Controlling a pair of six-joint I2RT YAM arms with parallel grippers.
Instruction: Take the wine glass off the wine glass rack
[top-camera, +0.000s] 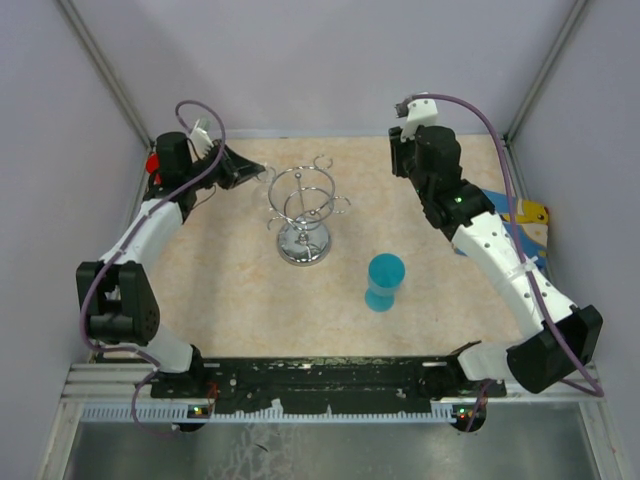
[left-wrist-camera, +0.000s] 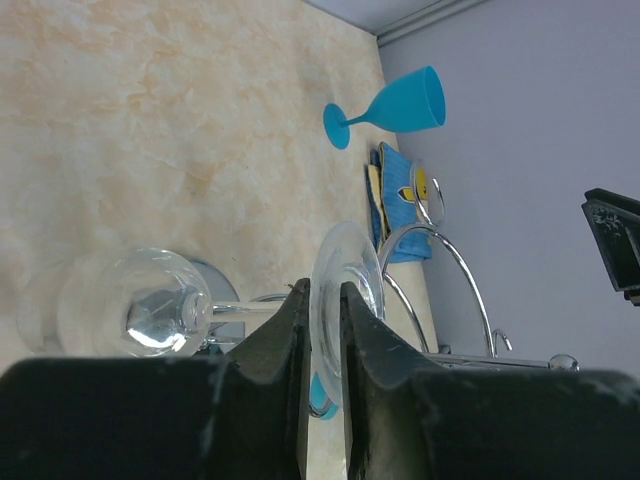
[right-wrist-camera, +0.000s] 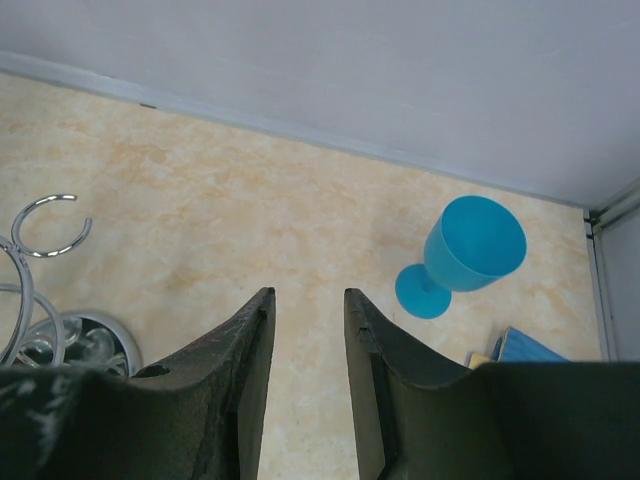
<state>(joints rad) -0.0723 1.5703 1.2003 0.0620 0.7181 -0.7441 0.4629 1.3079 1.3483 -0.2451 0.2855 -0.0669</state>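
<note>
The chrome wine glass rack (top-camera: 303, 215) stands mid-table on its round base. A clear wine glass (left-wrist-camera: 135, 300) lies sideways in the left wrist view, with its foot disc (left-wrist-camera: 352, 262) between my left fingers. My left gripper (left-wrist-camera: 320, 290) is shut on that foot, at the rack's left rear side (top-camera: 245, 170). The rack's curved wire arms (left-wrist-camera: 455, 262) show just beyond the foot. I cannot tell whether the foot still rests on a hook. My right gripper (right-wrist-camera: 308, 293) is open and empty, held high at the back right (top-camera: 402, 160).
A blue goblet (top-camera: 385, 282) stands upright in front and to the right of the rack; it also shows in the right wrist view (right-wrist-camera: 470, 250). A blue and yellow cloth (top-camera: 527, 222) lies at the table's right edge. Walls close the back and sides.
</note>
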